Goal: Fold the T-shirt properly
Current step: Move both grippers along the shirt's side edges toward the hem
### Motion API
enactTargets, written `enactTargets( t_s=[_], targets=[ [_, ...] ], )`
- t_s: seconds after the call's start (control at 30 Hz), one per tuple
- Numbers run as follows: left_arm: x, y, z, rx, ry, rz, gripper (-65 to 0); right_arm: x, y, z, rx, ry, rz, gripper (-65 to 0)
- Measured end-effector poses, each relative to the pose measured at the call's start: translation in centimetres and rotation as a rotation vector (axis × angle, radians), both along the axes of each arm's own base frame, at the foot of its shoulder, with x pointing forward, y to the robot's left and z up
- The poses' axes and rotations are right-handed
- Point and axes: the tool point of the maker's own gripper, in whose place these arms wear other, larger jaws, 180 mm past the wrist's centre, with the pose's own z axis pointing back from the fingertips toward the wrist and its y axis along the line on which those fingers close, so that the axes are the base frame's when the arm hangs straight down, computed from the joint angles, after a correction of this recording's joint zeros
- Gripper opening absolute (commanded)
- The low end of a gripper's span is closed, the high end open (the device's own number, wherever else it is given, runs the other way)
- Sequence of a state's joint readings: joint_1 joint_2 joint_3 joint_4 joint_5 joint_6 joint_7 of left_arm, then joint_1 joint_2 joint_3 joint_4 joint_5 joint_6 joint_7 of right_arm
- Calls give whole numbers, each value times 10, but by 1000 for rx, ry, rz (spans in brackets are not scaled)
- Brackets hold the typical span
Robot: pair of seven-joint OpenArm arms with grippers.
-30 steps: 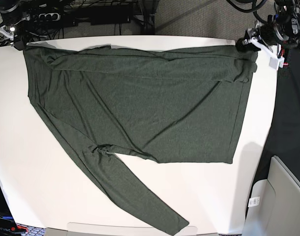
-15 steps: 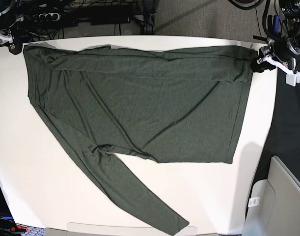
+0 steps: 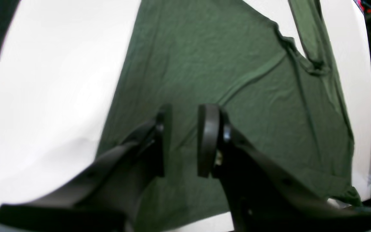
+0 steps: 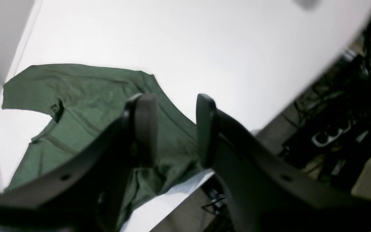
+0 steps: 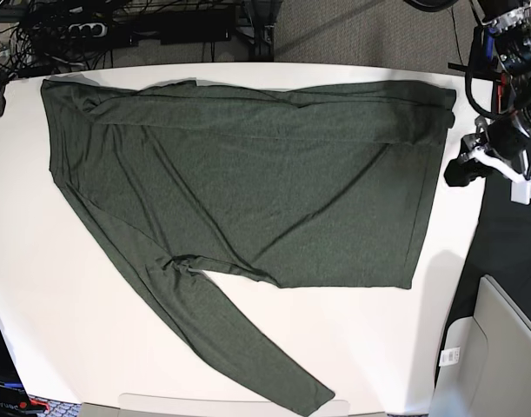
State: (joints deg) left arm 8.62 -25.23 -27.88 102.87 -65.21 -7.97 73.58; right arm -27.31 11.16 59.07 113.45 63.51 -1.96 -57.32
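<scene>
White table [image 5: 39, 287], olive T-shirt [image 5: 274, 182] spread flat w/ top edge folded; L gripper [image 3: 184, 141] & R gripper [image 4: 175, 129] both parted, empty.

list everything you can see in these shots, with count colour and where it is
T-shirt: one, dark olive green, spread flat across the table, one long sleeve trailing toward the near edge
table: one, white, under the shirt
power strip: one, white, on the floor beyond the far edge
panel: one, grey, near right corner in the base view
left claw: one, black, open, empty, above the shirt
right claw: one, black, open, empty, over the shirt's corner
</scene>
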Motion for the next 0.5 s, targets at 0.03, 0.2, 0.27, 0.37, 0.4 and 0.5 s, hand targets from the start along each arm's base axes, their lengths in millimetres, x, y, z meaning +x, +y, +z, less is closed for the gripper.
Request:
enactTargets(
  t_s=[0.03, 0.2, 0.27, 0.37, 0.4, 0.5],
  targets=[
    [4, -1, -2, 13, 3, -7, -509, 2, -4, 2, -19, 3, -5, -442],
    [32, -7, -22, 26, 51, 1, -509, 43, -1, 18, -82, -53, 49, -442],
    [38, -10, -30, -1, 72, 6, -509, 60, 7, 15, -106, -43, 83, -442],
    [55, -3, -29, -2, 48, 46, -509, 83, 23, 8, -132, -26, 135, -442],
    [61, 1, -29, 1, 40, 67, -509, 91, 26, 5, -151, -27, 141, -442],
    [79, 5, -29, 35, 21, 85, -509, 115, 45, -8, -154, -19, 200, -442]
  ],
)
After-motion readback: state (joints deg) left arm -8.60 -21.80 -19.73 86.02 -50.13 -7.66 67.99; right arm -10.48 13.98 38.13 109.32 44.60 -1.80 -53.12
